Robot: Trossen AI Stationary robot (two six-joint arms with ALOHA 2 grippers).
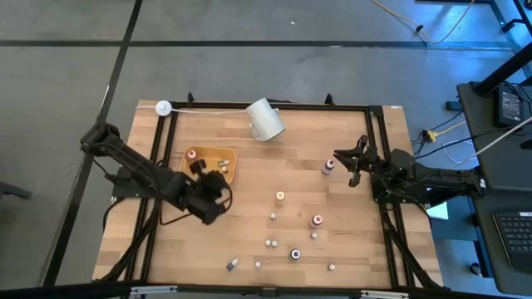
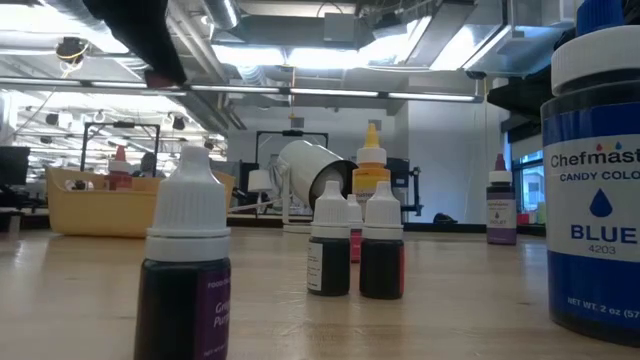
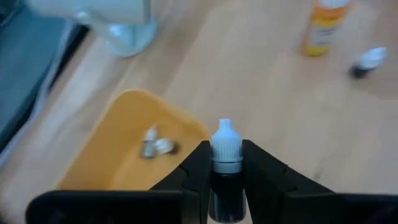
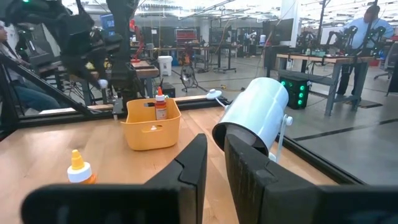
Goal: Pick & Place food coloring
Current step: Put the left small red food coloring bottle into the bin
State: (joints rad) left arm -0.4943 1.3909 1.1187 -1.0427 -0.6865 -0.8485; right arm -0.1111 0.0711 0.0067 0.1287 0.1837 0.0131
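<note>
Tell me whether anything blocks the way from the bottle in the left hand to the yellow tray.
Nothing visible does. The left hand holds a white-capped bottle upright just beside the tray, whose near floor is bare; two small bottles lie farther in.

Pale wooden table (image 1: 349, 241) with visible grain, smooth yellow plastic tray (image 1: 229, 159), glossy white lamp (image 1: 266, 120).

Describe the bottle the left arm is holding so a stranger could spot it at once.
Find the yellow-orange tray on the table's left half. Beside it, the left gripper is shut on a small dark bottle with a white cap, held upright. It is the only bottle lifted between fingers; the others stand on wood or lie in the tray.
</note>
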